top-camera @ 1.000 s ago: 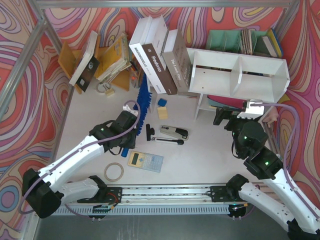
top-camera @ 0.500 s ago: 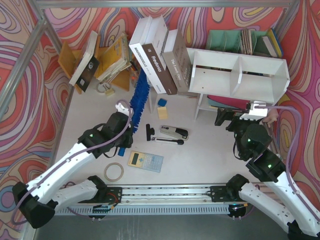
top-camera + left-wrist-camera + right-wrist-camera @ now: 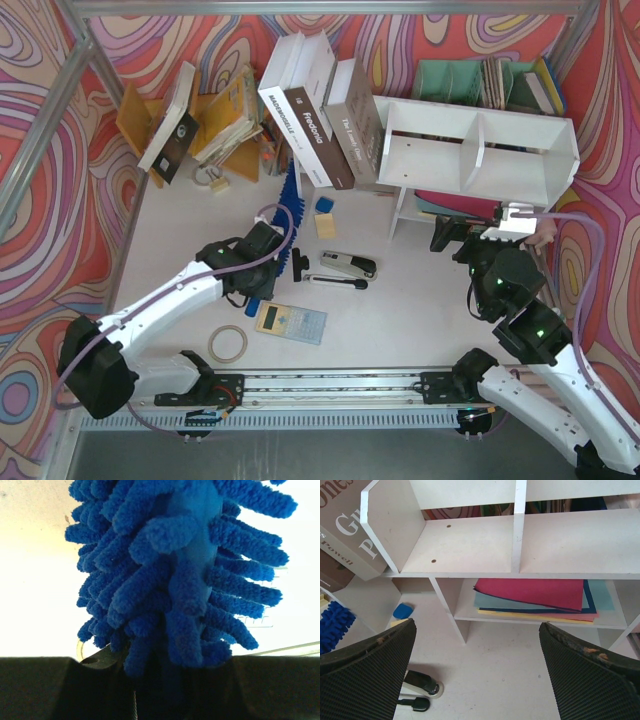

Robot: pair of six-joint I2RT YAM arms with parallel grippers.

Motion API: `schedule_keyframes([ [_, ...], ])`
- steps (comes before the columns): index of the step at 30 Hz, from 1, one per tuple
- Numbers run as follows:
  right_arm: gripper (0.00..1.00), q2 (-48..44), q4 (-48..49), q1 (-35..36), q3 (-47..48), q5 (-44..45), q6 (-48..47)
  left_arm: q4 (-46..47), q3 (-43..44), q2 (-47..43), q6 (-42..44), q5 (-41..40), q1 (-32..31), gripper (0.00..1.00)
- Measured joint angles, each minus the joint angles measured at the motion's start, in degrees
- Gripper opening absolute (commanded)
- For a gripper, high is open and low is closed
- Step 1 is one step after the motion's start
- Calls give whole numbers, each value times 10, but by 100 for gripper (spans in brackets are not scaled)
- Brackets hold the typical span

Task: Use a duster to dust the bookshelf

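At table centre-left: left gripper (image 3: 275,243), fingers clenched on the duster (image 3: 290,200); grip falls where handle meets brush head; a short length of blue handle shows nearer than the gripper.
Duster: head points to the far side, left of the bookshelf (image 3: 430,150) and outside it; tip lies just beside the leaning books (image 3: 320,120); whether it touches them cannot be told; in the left wrist view the blue pile fills most of the frame.
Bookshelf: far right of the table, white; one divider, two upper compartments, both bare; lower level holds flat sheets (image 3: 535,595), red on top.
Right gripper (image 3: 452,236): fingers released and spread wide, grasping nothing; just near of the bookshelf, facing its lower level.
Books: stacked at a slant against the bookshelf's left end.
Organizer (image 3: 450,80): teal, behind the bookshelf at the far wall.
Rack (image 3: 135,115): orange, far left, with more books.
Stapler (image 3: 348,265): table centre, right of the duster.
Calculator (image 3: 290,322): near the left gripper, on its near side.
Tape roll (image 3: 228,344): left of the calculator.
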Motion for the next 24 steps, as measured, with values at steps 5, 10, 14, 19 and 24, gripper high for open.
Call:
schedule_keyframes([
  [5,99,0,0,0,0,0,0,-5,0,-28,-1,-14,7,0],
  [10,99,0,0,0,0,0,0,-1,-1,-110,1,-29,7,0],
  [14,99,0,0,0,0,0,0,11,-1,-139,5,-31,7,0],
  [19,99,0,0,0,0,0,0,15,-2,-117,7,-22,7,0],
  [24,99,0,0,0,0,0,0,14,-2,-61,7,-10,7,0],
])
